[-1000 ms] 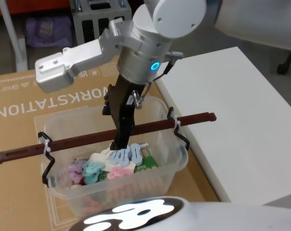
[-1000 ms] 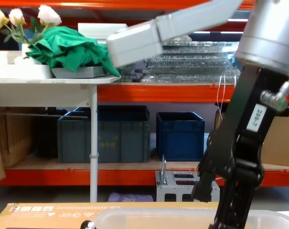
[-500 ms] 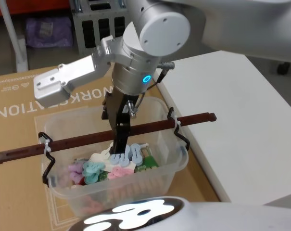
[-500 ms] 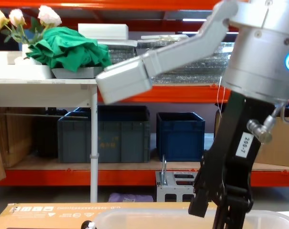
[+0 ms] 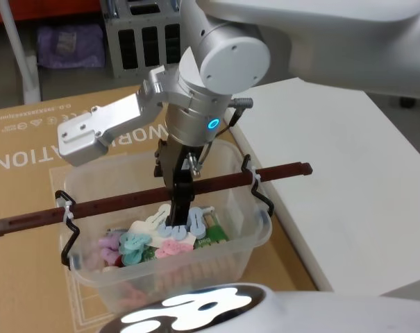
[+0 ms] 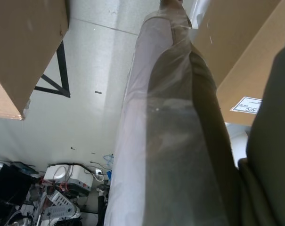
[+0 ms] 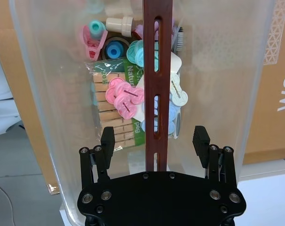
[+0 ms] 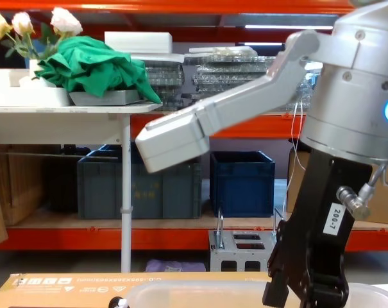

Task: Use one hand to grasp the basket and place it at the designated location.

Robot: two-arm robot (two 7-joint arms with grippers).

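The basket (image 5: pixel 259 234), a frosted clear bin, sits on a cardboard box and holds pastel clothes pegs (image 5: pixel 148 241). Its reddish-brown bar handle (image 5: pixel 112 202) spans the rim, tied with white zip ties. My right gripper (image 5: pixel 178 211) points down into the basket at the bar's middle. In the right wrist view the right gripper (image 7: pixel 154 136) is open. Its two fingertips (image 7: pixel 107 138) stand one on each side of the bar handle (image 7: pixel 157 70), clear of it. The chest view shows the right gripper (image 8: pixel 306 289) dipping in front of the basket's rim (image 8: pixel 200 289).
The basket rests on a cardboard box (image 5: pixel 29 152) printed WORKSTATION. A white table (image 5: pixel 348 173) adjoins it on the right. A metal rack (image 5: pixel 137 28) stands behind. Across the room are dark blue crates (image 8: pixel 242 183) and a shelf with green cloth (image 8: pixel 94 67).
The right gripper has turned about its wrist and sunk a little lower over the bar. The arm's upper links have swung round. The basket has stayed put.
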